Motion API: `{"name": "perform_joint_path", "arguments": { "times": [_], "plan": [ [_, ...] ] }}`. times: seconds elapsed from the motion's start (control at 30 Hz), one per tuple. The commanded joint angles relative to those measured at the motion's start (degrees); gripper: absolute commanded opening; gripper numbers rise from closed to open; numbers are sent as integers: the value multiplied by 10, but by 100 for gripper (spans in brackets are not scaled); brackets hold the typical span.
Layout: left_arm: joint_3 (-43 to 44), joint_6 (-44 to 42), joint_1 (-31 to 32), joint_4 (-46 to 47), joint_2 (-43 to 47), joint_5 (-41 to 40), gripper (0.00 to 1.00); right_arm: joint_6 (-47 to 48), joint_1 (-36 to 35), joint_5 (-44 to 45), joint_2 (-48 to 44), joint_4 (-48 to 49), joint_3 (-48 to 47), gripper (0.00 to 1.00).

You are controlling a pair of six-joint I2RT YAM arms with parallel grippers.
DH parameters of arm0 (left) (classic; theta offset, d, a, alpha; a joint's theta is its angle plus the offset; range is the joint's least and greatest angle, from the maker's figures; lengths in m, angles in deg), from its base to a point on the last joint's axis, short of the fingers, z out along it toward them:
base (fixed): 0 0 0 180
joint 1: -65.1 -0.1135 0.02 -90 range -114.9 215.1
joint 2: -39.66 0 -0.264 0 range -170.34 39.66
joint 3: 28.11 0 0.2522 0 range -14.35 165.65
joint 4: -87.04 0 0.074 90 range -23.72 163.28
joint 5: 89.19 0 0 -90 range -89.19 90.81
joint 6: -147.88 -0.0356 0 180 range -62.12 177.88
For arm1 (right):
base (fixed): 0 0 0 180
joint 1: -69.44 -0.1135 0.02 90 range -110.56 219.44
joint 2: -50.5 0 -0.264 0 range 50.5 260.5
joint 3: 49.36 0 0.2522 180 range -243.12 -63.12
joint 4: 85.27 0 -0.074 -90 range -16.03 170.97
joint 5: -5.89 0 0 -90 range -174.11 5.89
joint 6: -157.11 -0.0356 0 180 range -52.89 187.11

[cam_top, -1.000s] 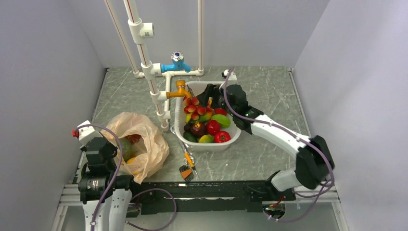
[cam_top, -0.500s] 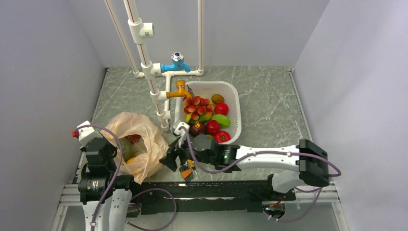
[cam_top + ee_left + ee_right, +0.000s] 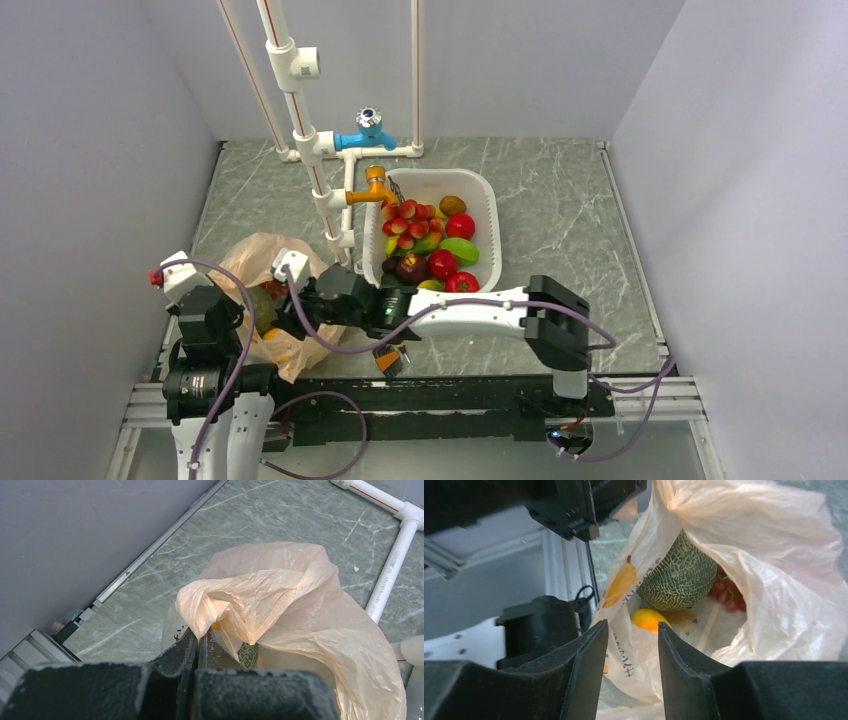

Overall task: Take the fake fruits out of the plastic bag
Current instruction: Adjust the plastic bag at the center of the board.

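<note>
Left wrist view: the left rim of the plastic bag [image 3: 300,610] is being pinched by the left gripper [image 3: 198,642], its fingers together on the film. Further right, the right gripper [image 3: 632,629] is being held spread at the bag's mouth; the netted melon [image 3: 679,572] and red grapes [image 3: 726,596] are lying inside, just beyond its fingertips.

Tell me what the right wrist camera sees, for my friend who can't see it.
The right gripper, jaws open, hovers at the mouth of the plastic bag, looking in at a netted melon, a yellow banana and red grapes.
</note>
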Motion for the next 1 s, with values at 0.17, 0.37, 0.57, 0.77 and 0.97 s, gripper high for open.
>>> {"name": "perform_joint_path", "arguments": {
  "times": [0.17, 0.37, 0.57, 0.77, 0.97],
  "plan": [
    [14, -1, 1, 12, 4, -8, 0, 78, 1, -13, 118, -148, -143, 43],
    [13, 0, 2, 11, 2, -8, 0, 121, 1, 39, 154, -198, -192, 15],
    [14, -1, 2, 12, -5, -6, 0, 181, 2, 76, 193, -230, -245, 15],
    [16, 0, 4, 9, -14, -8, 0, 194, 4, 45, 202, -170, -196, 20],
    [16, 0, 4, 9, -15, -8, 0, 175, 5, -14, 184, -148, -147, 22]
  ]
}}
